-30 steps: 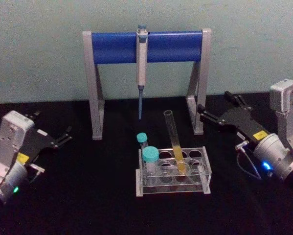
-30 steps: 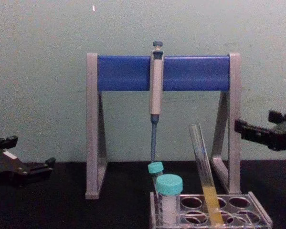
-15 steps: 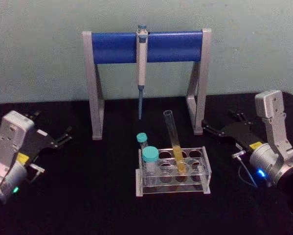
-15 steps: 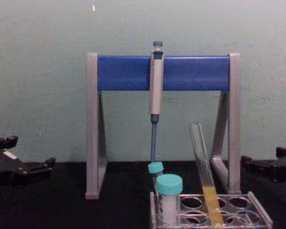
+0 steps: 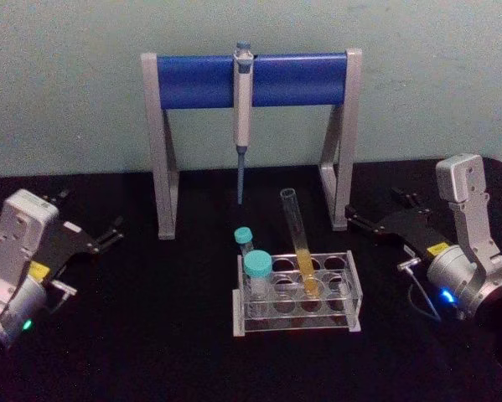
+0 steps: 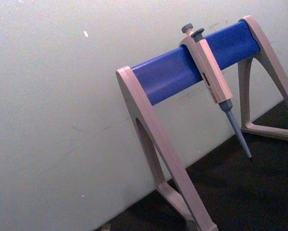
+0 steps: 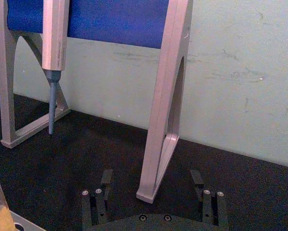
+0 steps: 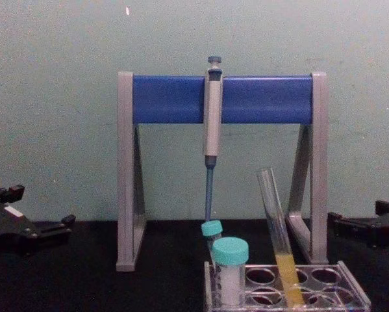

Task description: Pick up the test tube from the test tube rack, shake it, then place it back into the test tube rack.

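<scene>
The test tube [image 5: 298, 241] stands in the test tube rack [image 5: 294, 317] at the near centre of the table, leaning toward the far left because its hole is wider than the glass. Yellow liquid fills its lower part. Two teal-capped tubes [image 5: 256, 270] occupy the rack's left end. The pipette [image 5: 242, 117] hangs from the pipette stand [image 5: 252, 81] behind the rack, clear of the tube's open mouth.

The right gripper [image 5: 373, 219] rests low at the right, near the stand's right foot [image 7: 148, 195], well apart from the tube. Its fingers [image 7: 101, 190] are spread wide and hold nothing. This pose probably suits an approach from the right.

The left gripper [image 5: 110, 234] is parked at the far left; it appears open and empty, though the view is poor.

The tube remains untouched; the pick-up is not yet done.
</scene>
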